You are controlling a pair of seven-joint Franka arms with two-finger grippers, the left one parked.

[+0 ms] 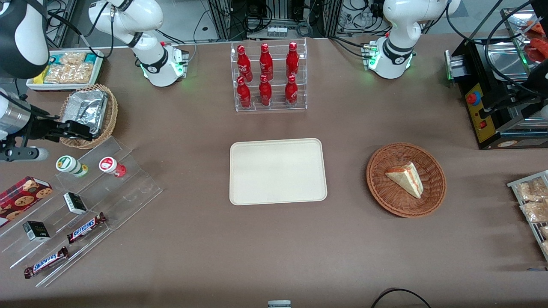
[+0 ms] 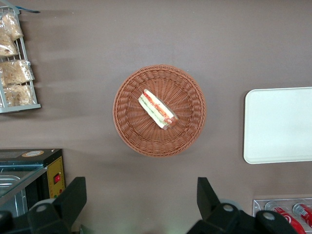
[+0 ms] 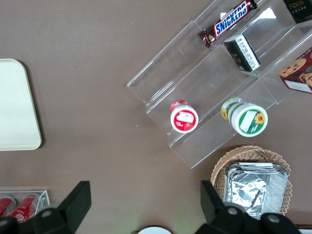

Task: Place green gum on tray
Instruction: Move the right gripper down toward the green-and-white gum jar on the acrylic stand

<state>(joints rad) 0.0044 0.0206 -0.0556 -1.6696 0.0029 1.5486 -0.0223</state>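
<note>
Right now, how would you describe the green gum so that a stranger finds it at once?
Find the clear stepped display stand at the working arm's end of the table. Two small bottles stand on it near the open gripper; the green gum has a green-and-white lid, while the red-lidded bottle beside it does not.

Sandwich (image 1: 406, 178) in wicker basket (image 1: 432, 194)

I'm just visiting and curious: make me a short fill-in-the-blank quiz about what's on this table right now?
1. The green gum stands on a clear stepped ____.
2. Beside it stands a bottle with a ____ lid.
3. The tray holds ____.
4. The gripper, fingers open, hovers near the foil container's ____.

Missing words: rack; red; nothing; basket
</note>
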